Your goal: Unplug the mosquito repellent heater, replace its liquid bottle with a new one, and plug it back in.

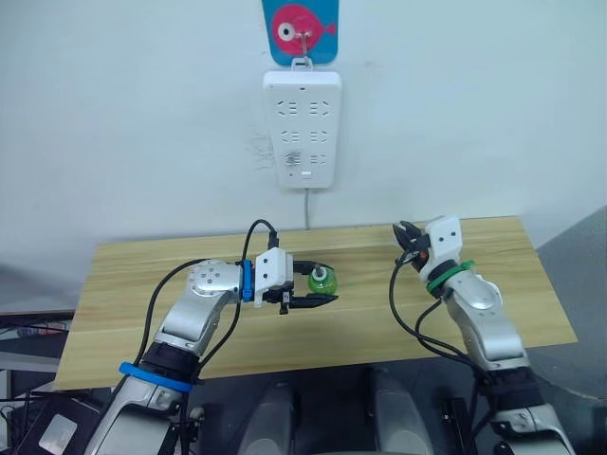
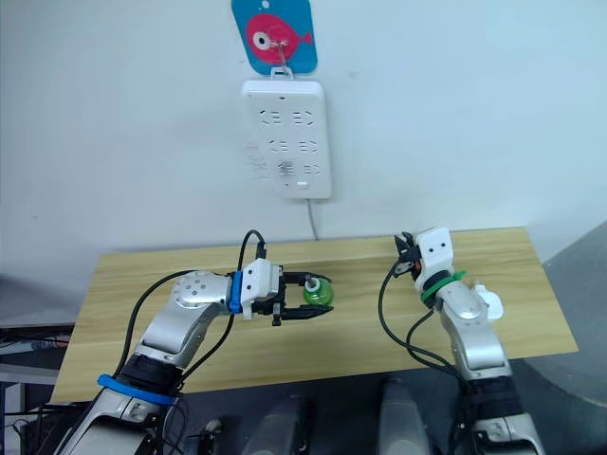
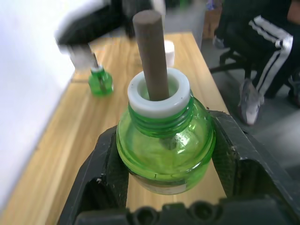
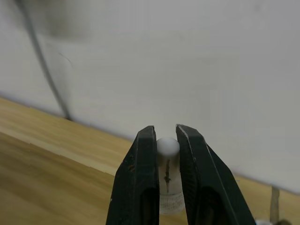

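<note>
From my end the left gripper (image 1: 322,291) is clamped on a green liquid bottle (image 3: 165,146), wick up, over the wooden table (image 1: 142,275). The right gripper (image 4: 166,140) pinches a small white cap (image 4: 168,146) near the wall. The mosquito repellent heater (image 2: 488,302) sits by the right arm, unplugged from the power strip (image 1: 303,128).

A table (image 1: 142,270) stood against the wall, and a power strip (image 1: 302,128) hung on that wall above the middle of the table's far edge, beneath a fish-shaped hanger (image 1: 301,28). Its cable (image 1: 306,210) dropped behind the far edge. Near the table's middle, the left gripper (image 1: 321,292) was clamped around a bottle (image 1: 321,281). The right gripper (image 1: 408,237) was over the right part of the table, near the far edge, closed on a small cap (image 4: 168,161). The mosquito repellent heater (image 2: 487,301) lay further right, toward the table's right edge, just beside the right arm.
</note>
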`<state>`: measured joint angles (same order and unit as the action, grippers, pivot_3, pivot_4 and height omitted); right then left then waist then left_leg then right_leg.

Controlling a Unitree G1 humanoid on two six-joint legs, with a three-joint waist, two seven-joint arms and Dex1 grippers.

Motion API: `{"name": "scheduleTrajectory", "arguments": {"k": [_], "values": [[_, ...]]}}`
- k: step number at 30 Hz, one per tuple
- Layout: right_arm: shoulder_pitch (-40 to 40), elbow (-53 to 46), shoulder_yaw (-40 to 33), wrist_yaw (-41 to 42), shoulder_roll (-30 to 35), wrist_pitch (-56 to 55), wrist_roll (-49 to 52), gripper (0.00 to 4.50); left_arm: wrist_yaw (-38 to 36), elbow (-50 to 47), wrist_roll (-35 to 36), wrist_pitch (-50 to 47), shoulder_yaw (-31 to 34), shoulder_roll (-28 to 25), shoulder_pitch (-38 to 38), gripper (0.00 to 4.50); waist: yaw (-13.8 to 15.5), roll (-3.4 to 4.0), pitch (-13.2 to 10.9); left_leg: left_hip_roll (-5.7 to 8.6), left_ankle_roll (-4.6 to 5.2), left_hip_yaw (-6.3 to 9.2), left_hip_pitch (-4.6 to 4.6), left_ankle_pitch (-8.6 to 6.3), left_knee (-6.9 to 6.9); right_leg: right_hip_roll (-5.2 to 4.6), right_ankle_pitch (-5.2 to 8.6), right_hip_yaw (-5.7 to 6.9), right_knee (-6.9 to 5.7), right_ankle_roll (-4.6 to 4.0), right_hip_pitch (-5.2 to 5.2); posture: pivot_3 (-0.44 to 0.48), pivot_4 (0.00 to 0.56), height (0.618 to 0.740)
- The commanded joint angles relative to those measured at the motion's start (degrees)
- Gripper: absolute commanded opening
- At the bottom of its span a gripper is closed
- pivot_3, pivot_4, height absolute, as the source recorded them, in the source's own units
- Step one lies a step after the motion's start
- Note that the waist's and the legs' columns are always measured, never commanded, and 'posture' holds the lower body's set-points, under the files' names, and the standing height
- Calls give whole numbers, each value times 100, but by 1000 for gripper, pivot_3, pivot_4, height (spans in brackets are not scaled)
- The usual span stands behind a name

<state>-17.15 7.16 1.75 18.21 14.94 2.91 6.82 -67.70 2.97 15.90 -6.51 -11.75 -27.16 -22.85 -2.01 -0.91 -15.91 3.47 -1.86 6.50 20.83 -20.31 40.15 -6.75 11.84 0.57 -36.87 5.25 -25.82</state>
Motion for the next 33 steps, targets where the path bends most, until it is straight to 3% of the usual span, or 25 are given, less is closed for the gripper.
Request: {"name": "scheduleTrajectory", "arguments": {"k": [1, 8, 15, 22, 24, 27, 33], "values": [[-129, 789, -104, -156, -182, -801, -153, 258, 70, -538, 188, -318, 144, -185, 173, 2233, -2, 1, -66, -1, 0, -1, 0, 0, -2, 1, 0, 0, 0, 0, -1, 70, 387, 740], [-244, 1731, -301, -374, -400, -1478, -180, 258, 26, -1093, 390, -780, 260, -607, 372, 2233, 25, 20, -251, -5, 3, -2, 6, -2, -10, 2, 2, 1, -8, -4, -6, 108, 410, 740], [-289, 2051, -278, -351, -481, -1702, -241, 258, 72, -1184, 393, -868, 226, -615, 389, 2233, 26, 23, -265, -6, 3, -4, 6, -2, -11, 2, 3, 0, -5, -4, -9, 103, 404, 740], [-162, 1918, -203, -199, -461, -1826, -294, 2520, 48, -1147, 371, -798, 171, -600, 435, 2233, 26, 23, -267, -6, 3, -5, 6, -2, -12, 2, 3, -1, -3, -4, -9, 92, 403, 740], [-57, 1635, -88, -46, -375, -1847, -356, 3220, 38, -1121, 366, -775, 173, -603, 448, 2233, 26, 25, -271, -6, 3, -5, 6, -2, -13, 2, 3, -1, -1, -5, -10, 86, 403, 740], [173, 920, 143, 365, -210, -1610, -329, 3220, 31, -991, 320, -668, 157, -575, 472, 2233, 24, 27, -278, -5, 3, -6, 6, -2, -13, 2, 3, -3, -1, -5, -11, 67, 394, 740], [697, -1896, 548, 1654, 511, 646, 943, 3220, -33, -370, 159, -211, 72, -344, 237, 2233, 26, 30, -276, -4, 3, -2, 9, -2, -12, 1, 3, -4, 3, -4, -11, 23, 340, 740]]}}
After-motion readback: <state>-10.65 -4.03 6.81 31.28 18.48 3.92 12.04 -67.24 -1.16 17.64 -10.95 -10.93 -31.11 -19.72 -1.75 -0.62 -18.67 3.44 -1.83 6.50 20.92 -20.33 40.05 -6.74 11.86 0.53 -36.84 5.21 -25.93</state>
